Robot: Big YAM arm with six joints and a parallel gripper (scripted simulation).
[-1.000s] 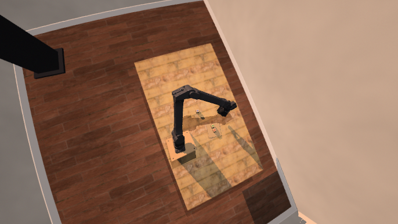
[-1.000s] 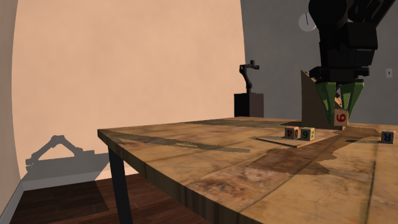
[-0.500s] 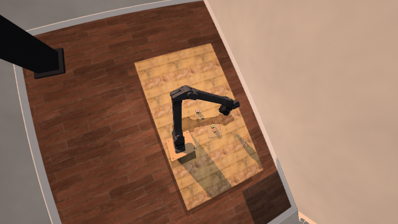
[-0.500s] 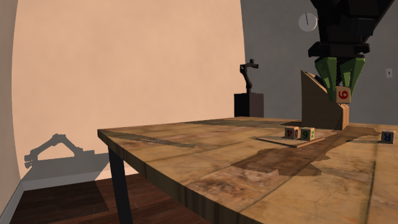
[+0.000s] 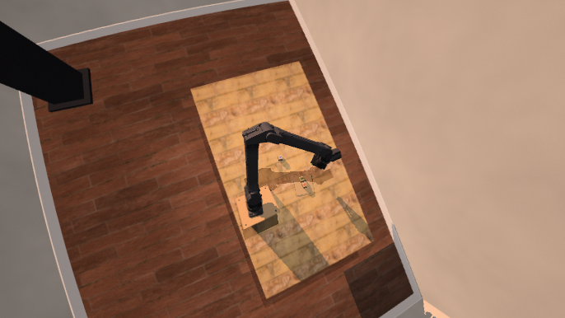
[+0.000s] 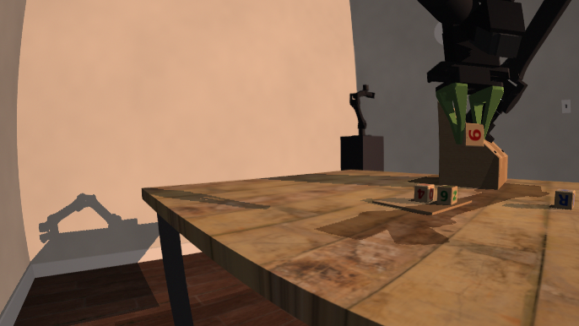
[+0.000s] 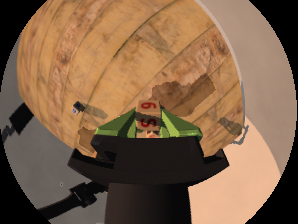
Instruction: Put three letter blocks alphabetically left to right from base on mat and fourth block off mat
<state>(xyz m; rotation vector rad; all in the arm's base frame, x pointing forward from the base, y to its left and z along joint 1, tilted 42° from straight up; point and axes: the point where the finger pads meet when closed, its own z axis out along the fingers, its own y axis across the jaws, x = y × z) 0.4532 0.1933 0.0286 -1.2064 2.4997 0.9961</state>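
My gripper (image 6: pixel 474 137) (image 7: pixel 148 110) is shut on a wooden block with a red 9 or 6 on one side and a red S on another face. It holds the block well above the table. The thin mat (image 5: pixel 300 192) (image 6: pixel 407 205) lies flat. On it, close together, stand a block with a red 4 on its side (image 6: pixel 421 193) (image 5: pixel 305 184) and a block with a green 6 on its side (image 6: pixel 444 195) (image 5: pixel 302 179). Their tops are too small to read. A block with a blue R on its side (image 5: pixel 280 158) (image 6: pixel 564 199) (image 7: pixel 76 108) stands off the mat.
The arm's wooden base box (image 5: pixel 268 222) (image 6: pixel 468 169) stands behind the mat in the exterior view. The table's edge (image 6: pixel 262 270) runs across the front of that view. The arm's shadow falls beside and partly over the mat.
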